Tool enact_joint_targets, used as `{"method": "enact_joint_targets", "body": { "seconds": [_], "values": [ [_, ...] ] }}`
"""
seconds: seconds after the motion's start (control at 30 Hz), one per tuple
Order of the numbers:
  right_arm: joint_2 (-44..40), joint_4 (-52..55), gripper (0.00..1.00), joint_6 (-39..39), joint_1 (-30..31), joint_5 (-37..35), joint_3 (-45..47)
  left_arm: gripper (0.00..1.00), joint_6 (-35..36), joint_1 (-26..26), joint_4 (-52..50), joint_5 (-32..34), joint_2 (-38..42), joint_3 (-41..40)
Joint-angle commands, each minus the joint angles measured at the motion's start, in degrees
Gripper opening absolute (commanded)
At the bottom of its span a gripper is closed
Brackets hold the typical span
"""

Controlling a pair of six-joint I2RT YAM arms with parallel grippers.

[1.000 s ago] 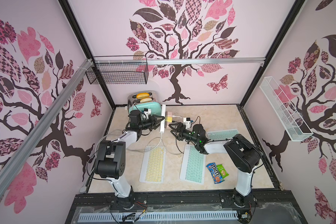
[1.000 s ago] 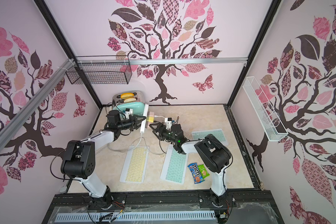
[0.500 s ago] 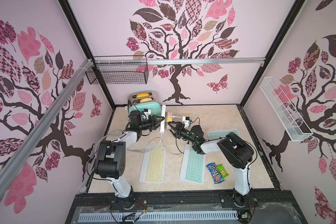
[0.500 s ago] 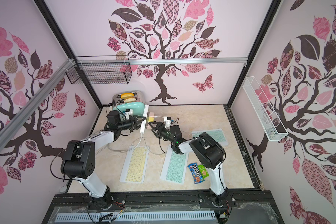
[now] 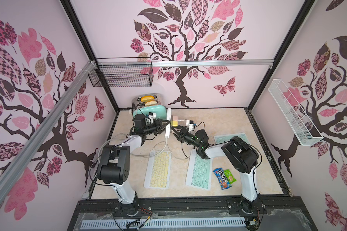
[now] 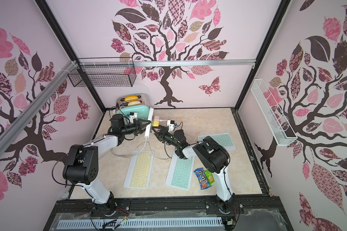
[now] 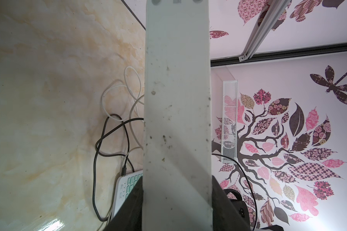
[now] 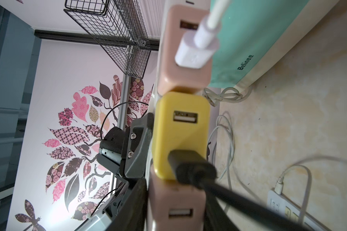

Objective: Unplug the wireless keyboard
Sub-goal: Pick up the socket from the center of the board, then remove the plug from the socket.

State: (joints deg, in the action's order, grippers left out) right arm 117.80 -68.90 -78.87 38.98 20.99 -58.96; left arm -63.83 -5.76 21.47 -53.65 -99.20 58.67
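My left gripper (image 5: 166, 125) is shut on a white power strip (image 5: 166, 135) and holds it upright off the table; the strip fills the left wrist view (image 7: 177, 100). Three adapters sit on it: a pink one (image 8: 185, 60) with a white cable, a yellow one (image 8: 180, 132) with a black cable (image 8: 192, 170), and a lower pink one (image 8: 178, 208). My right gripper (image 8: 176, 212) is shut on that lower pink adapter, one jaw on each side. The black cable ends in a plug (image 7: 124, 170) at the green keyboard (image 5: 199, 172). A yellow keyboard (image 5: 158, 169) lies beside it.
A mint toaster (image 5: 149, 109) stands right behind the strip. Another green keyboard (image 5: 231, 138) lies at the right, partly under my right arm. Candy packets (image 5: 223, 178) lie by the near green keyboard. Loose cables (image 7: 112, 112) loop on the table under the strip.
My right gripper has moved left up to the strip and its jaws have narrowed around the lower pink adapter. The left gripper and the strip have stayed put.
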Motion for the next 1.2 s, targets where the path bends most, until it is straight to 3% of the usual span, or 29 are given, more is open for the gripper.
{"method": "enact_joint_targets", "body": {
  "seconds": [0.0, 0.27, 0.67, 0.9, 1.17],
  "values": [
    [1.4, -0.9, 0.29, 0.3, 0.9, -1.4, -1.7, 0.0, 1.4, 0.1, 4.3, -1.5, 2.4, 0.3],
    [2.5, -1.4, 0.0, -0.6, 1.8, -3.8, -1.3, 0.0, 1.8, 0.1, 4.6, 0.4, 3.1, -0.8],
    [3.1, -12.2, 0.0, -1.1, 1.8, -4.3, -0.2, 0.0, -6.8, 1.0, 17.2, 0.8, 3.2, -3.4],
    [0.7, -10.8, 0.0, 0.6, 1.3, -5.5, 1.6, 0.0, -3.9, 1.4, 7.8, 1.4, 4.8, -0.1],
    [1.0, -12.1, 0.0, -1.2, 0.4, -5.4, 1.2, 0.0, -3.9, 2.1, 5.6, 3.2, 4.6, 1.2]
  ]
}}
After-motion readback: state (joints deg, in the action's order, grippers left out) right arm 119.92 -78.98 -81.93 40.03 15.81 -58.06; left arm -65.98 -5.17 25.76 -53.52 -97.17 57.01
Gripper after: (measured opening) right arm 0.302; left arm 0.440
